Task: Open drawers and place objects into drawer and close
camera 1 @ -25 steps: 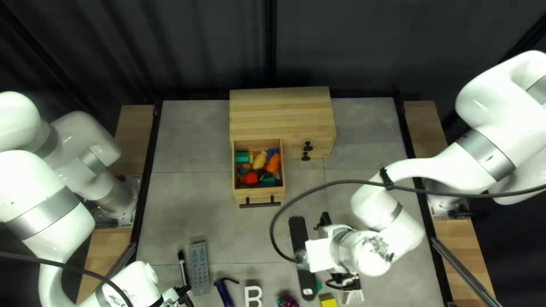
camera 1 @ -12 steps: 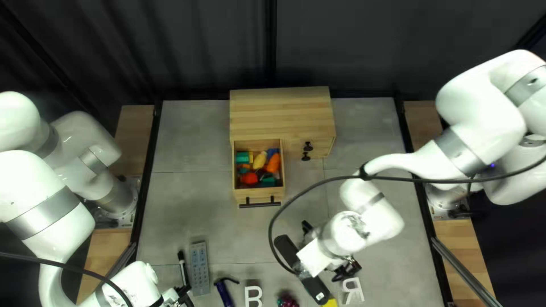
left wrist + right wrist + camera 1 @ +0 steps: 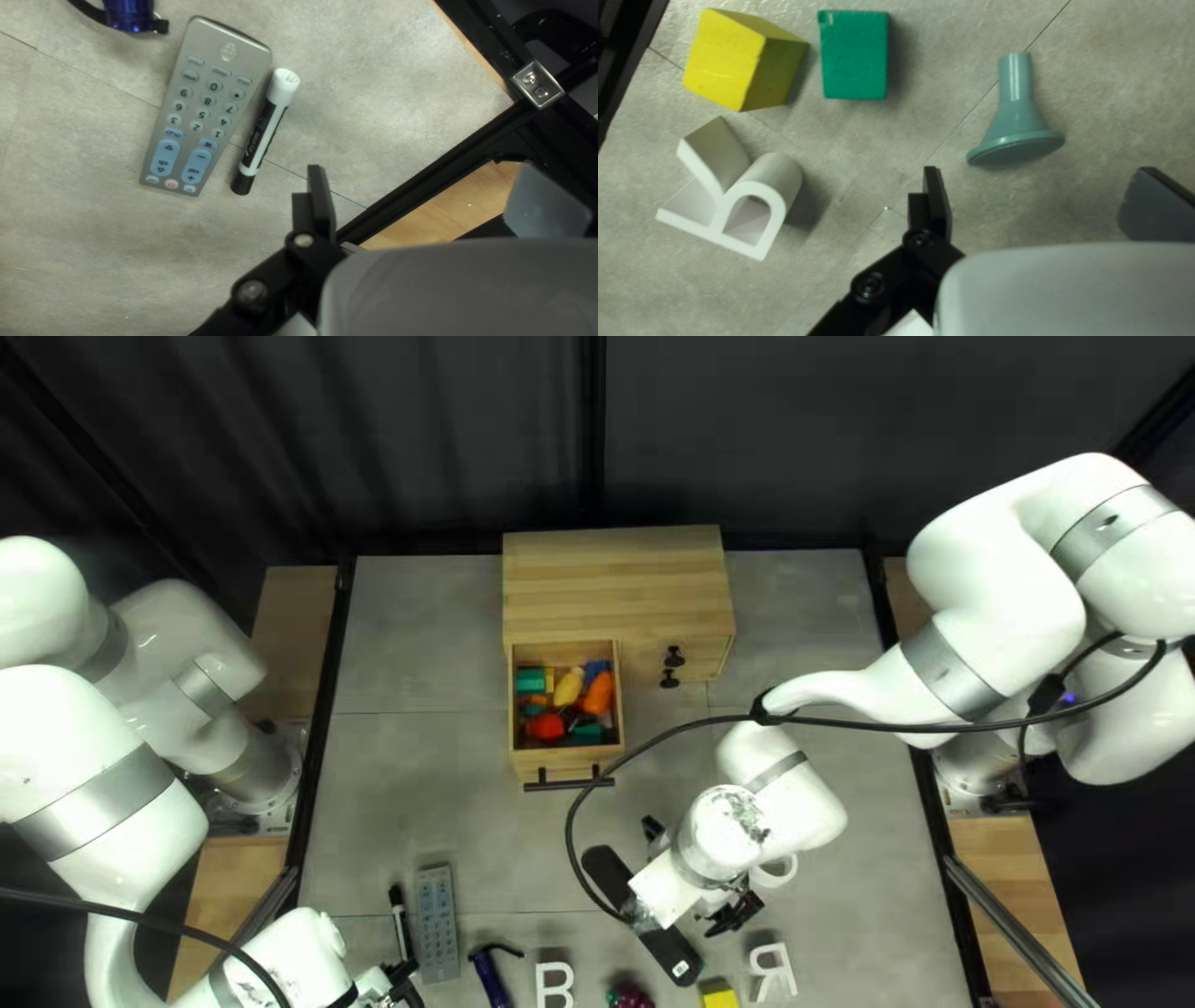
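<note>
Ahead of the right jaws [image 3: 693,875], which are spread apart, a teal flared piece [image 3: 1016,121] is seen on the table [image 3: 423,797], its narrow stem widened into a round rim. The left jaws [image 3: 397,984] are also parted, beside a marker [image 3: 264,129].

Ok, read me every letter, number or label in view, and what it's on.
"B": upright white letter.
"R", mirrored: second white letter.
"0" to "9", "vol", "ch", "+", "-": gray remote; its other labels are too small.
Marker: print too small to read surely.
Long black thing: mark too small to read.
</note>
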Robot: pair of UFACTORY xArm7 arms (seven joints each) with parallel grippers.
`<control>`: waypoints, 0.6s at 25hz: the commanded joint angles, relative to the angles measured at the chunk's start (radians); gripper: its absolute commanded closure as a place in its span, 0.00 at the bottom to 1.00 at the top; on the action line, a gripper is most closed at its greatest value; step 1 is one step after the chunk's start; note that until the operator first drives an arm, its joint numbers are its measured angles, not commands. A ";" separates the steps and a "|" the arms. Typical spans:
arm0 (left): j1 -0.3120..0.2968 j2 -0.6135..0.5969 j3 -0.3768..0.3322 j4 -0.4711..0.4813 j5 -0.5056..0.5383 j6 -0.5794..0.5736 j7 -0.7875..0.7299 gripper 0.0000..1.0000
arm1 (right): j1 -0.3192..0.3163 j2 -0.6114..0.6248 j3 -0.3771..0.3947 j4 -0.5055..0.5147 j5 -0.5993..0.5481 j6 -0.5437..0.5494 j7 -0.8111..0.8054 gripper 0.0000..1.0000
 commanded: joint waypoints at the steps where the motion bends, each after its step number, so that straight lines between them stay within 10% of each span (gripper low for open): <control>1: 0.000 0.000 0.000 0.000 0.000 0.000 0.000 0.00 | -0.004 0.027 -0.005 0.008 -0.009 -0.024 -0.014 0.00; 15: 0.000 0.000 0.000 0.000 0.000 0.000 0.000 0.00 | -0.012 0.056 -0.006 -0.018 -0.004 -0.086 -0.019 0.00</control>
